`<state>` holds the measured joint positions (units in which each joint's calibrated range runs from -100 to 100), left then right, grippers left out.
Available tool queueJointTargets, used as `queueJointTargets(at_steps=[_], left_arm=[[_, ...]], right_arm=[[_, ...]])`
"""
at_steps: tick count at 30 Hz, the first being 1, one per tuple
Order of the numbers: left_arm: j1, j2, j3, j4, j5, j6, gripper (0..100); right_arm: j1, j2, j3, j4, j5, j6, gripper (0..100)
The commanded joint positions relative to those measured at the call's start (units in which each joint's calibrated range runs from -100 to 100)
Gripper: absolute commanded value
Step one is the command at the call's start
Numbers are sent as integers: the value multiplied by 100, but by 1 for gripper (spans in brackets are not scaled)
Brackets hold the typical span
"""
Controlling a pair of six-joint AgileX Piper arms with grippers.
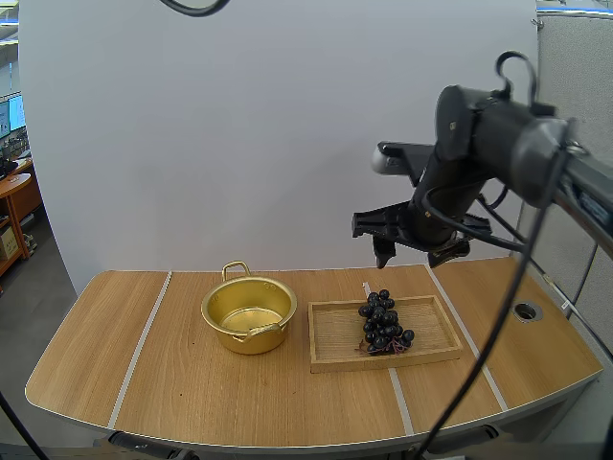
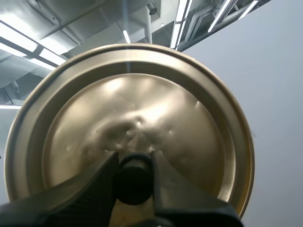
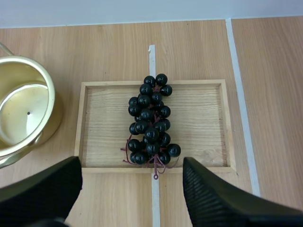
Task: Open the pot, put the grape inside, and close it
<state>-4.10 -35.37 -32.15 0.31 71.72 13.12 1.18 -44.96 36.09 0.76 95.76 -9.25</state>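
Pot (image 1: 249, 335): round, shiny gold metal, open-topped, on wood table (image 1: 96, 355), a narrow gap from rimmed wooden tray (image 1: 335, 337) bearing glossy dark grapes (image 1: 383, 322). Right gripper (image 1: 412, 259) spread wide above tray. Left gripper (image 2: 134, 163) pinches the black knob (image 2: 134, 183) of the lid (image 2: 142, 109).

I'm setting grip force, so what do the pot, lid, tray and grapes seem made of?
Pot: thin metal, apparently, shiny gold-coloured finish with reflections. Lid: same brassy metal, faintly dimpled; black knob, perhaps plastic. Tray: pale bare wood, grain visible. Grapes: glossy black balls on a reddish stem, likely plastic.
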Motion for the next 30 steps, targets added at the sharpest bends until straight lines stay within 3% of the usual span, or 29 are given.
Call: queueJointTargets(at_steps=[1,19,30], left_arm=[[-17,-47,-83,90,-450,-31,0],[-17,-47,-83,90,-450,-31,0],[-17,-47,-83,90,-450,-31,0]], right_arm=[[-16,774,0,24,-877,-120,100],[-16,2752,0,24,-2326,-220,100],[-96,3412,0,-76,-2752,-268,100]])
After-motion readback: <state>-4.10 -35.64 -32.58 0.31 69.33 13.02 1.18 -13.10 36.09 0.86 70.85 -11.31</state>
